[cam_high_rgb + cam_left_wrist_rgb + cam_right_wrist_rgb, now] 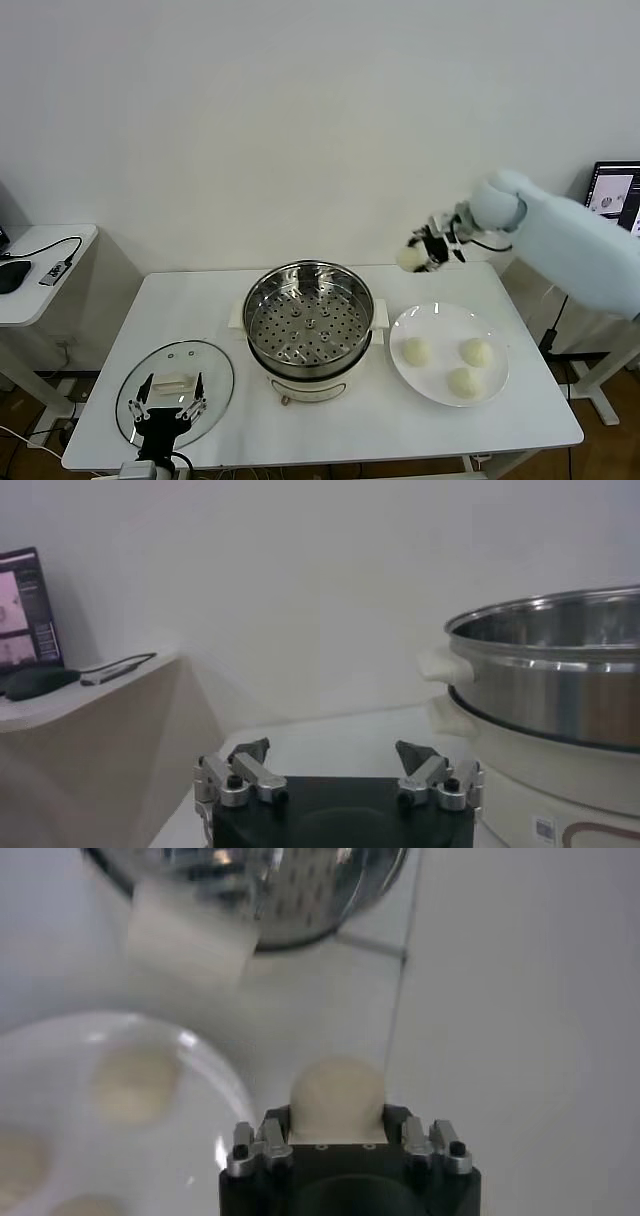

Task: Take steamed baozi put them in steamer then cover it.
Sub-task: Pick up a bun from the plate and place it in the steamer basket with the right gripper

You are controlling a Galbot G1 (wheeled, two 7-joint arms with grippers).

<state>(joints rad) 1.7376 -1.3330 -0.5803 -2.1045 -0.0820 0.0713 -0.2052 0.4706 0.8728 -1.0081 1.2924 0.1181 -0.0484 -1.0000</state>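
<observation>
My right gripper (416,255) is shut on one cream-white baozi (408,258) and holds it in the air above the table's far edge, to the right of the steamer; the bun also shows between the fingers in the right wrist view (337,1093). Three more baozi (417,351) (477,351) (465,382) lie on the white plate (436,316). The steel steamer (310,315) stands open at the table's middle, its perforated tray bare. The glass cover (214,370) lies flat at the front left. My left gripper (168,408) is open, well above the table.
A side table (40,270) with a mouse and cable stands to the left. A monitor (615,195) is at the far right. The steamer's side and handle (445,666) are near the left gripper in the left wrist view.
</observation>
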